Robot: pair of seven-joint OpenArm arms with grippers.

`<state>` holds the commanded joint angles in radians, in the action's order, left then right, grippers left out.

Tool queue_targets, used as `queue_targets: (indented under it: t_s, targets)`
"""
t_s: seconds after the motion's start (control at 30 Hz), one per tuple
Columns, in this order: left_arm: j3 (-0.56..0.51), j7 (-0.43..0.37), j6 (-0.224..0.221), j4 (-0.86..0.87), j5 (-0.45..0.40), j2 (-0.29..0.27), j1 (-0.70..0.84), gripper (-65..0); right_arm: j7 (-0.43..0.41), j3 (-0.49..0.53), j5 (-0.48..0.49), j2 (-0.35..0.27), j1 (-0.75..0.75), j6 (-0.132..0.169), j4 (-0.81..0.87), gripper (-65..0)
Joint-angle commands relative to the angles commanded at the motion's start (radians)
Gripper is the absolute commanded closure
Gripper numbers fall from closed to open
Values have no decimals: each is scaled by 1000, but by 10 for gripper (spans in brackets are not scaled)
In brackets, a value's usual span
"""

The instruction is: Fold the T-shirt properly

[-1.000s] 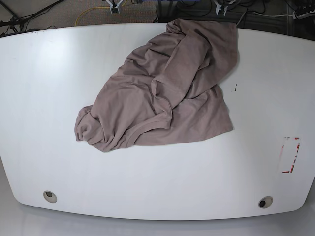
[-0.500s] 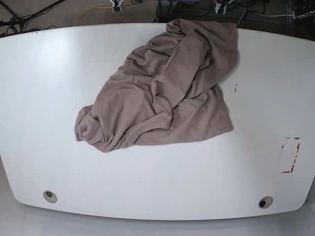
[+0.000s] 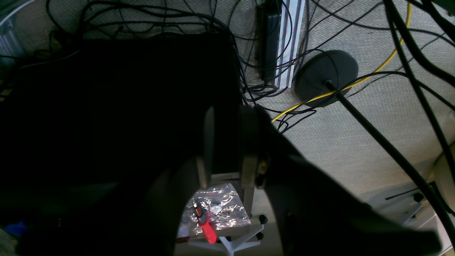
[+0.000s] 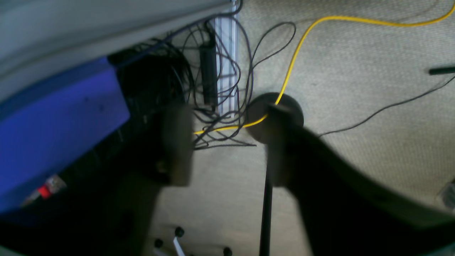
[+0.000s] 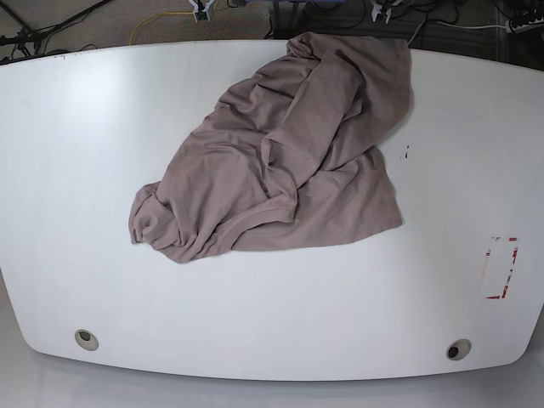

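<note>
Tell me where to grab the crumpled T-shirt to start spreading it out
Probably the flat hem corner of the T-shirt, coming from the base view's right: it lies single-layered and exposed on the table. The bunched end at the view's left is rolled under, so harder to pinch cleanly.

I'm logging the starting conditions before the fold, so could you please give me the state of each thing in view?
T-shirt: crumpled in a heap, unfolded, on the table, not held.
Table: white, bearing the shirt.
Left tool: narrow gap between the fingers, holding nothing, aimed at the floor.
Right tool: open wide, empty, over the carpet.
</note>
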<state>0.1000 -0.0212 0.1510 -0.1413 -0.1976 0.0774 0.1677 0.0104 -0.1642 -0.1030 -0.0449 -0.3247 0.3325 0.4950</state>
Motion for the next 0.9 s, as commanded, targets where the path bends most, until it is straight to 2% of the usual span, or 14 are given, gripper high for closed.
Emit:
queue_targets:
  t_s: [0.13,0.2,0.27,0.6,0.67,0.9]
  targets:
    - [1,-3,-2,1,-1,0,2,-108,-2,0,-2,-1,1,-3,0,-131]
    - [0,-5,-11,-1,-1,0,-6,-106,-13,4,-2,0,2,6,3,-55]
    - [1,-6,-21,-1,-2,0,-6,-106,-15,3,-2,0,4,6,2,-40]
    - [1,-10,-71,-6,-10,4,8,-104,-33,1,-5,-8,-2,6,15,-46]
    - [0,-24,-46,-53,-6,10,41,-106,-27,2,-4,-7,-36,13,36,-51]
    - [0,-66,-17,-188,-11,10,138,-109,-32,3,-7,-4,-108,19,120,-75]
